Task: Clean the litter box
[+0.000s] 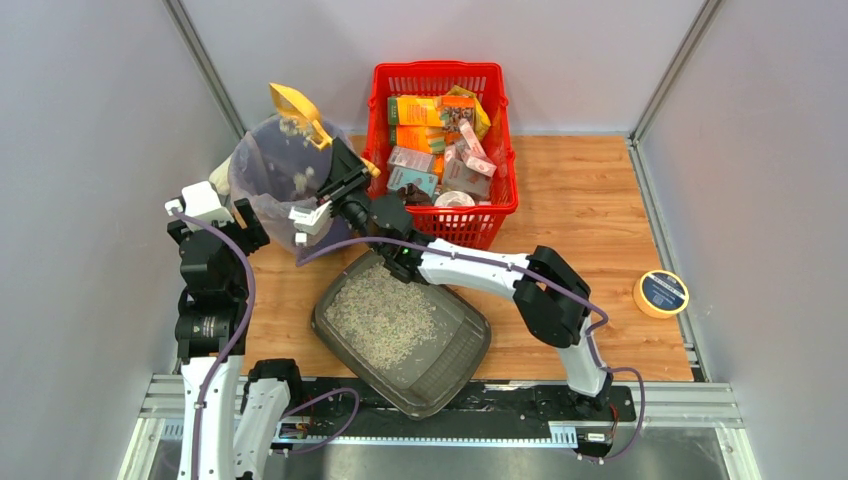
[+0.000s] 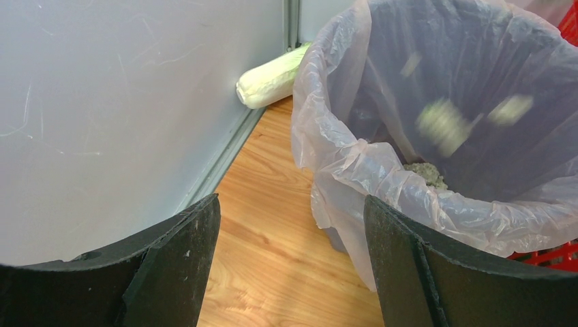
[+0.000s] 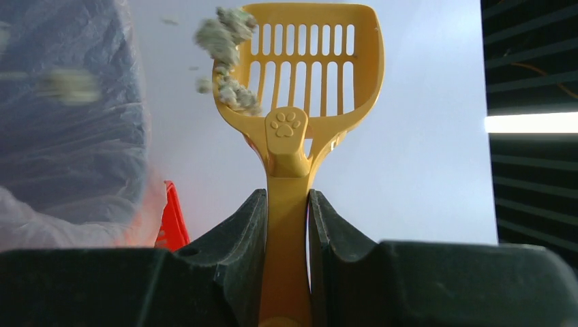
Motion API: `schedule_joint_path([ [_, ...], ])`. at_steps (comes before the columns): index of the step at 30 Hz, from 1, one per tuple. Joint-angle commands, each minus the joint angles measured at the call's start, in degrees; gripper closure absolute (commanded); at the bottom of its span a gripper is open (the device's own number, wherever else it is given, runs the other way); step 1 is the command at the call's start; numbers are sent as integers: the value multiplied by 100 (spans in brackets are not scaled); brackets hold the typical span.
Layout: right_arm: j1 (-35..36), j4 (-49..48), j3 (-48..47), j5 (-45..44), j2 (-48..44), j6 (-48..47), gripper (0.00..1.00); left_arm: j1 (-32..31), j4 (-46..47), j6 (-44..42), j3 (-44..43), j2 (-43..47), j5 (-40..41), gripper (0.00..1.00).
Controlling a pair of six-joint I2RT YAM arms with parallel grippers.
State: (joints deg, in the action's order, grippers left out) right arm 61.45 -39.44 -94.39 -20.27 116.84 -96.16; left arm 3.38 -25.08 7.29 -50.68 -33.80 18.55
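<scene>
Yellow slotted litter scoop (image 3: 286, 126), hard plastic with a paw-print boss at the neck, is pinched by its flat handle between the dark pads of the right gripper (image 3: 286, 204). Its blade is raised over the bag-lined bin (image 1: 255, 170) at the far left corner of the worktop. Grey-green clumps (image 3: 225, 34) cling to the blade's left edge, and blurred pale bits inside the thin, crinkled translucent bag look to be in mid-fall. The litter box (image 1: 455, 365) lies from the scoop toward the near edge and a little right, low on the wood-grain worktop. It is a shallow dark grey tray with rounded corners, spread with pale gravelly litter. It is turned diagonally, its long axis running from far left to near right, and its near corner reaches the black rail. The right arm reaches across the tray's far corner, so going back for another pass probably means drawing the scoop toward the near edge and tipping it down. The left gripper (image 2: 292, 231) hangs spread wide and empty just beside the bin's wall. The red mesh basket (image 1: 435, 68) of packets stands at the far edge, close to the bin.
</scene>
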Motion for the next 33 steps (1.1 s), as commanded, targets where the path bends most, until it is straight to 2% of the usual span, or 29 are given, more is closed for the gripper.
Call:
schedule_joint_path([
  [1,-45,-1443,306,392,-64,-1052,100,-21,144,-87,-4,40,44,16],
  [5,-72,-1865,860,1024,-318,-1440,99,-48,135,-79,-4,40,26,16],
  [12,-168,-1576,1432,1815,-662,-1976,98,-65,144,-87,5,40,26,16],
  [21,-283,-1224,1704,2124,-891,-2170,97,-74,135,-61,-4,32,9,16],
  [25,-292,-1382,1643,2036,-847,-1917,99,-83,135,-61,5,23,9,16],
  [29,-257,-1829,1406,1405,-706,-1275,100,-74,135,-70,5,32,0,16],
  [33,-169,-3015,1186,370,-644,-563,100,-74,153,-79,14,40,-18,16],
])
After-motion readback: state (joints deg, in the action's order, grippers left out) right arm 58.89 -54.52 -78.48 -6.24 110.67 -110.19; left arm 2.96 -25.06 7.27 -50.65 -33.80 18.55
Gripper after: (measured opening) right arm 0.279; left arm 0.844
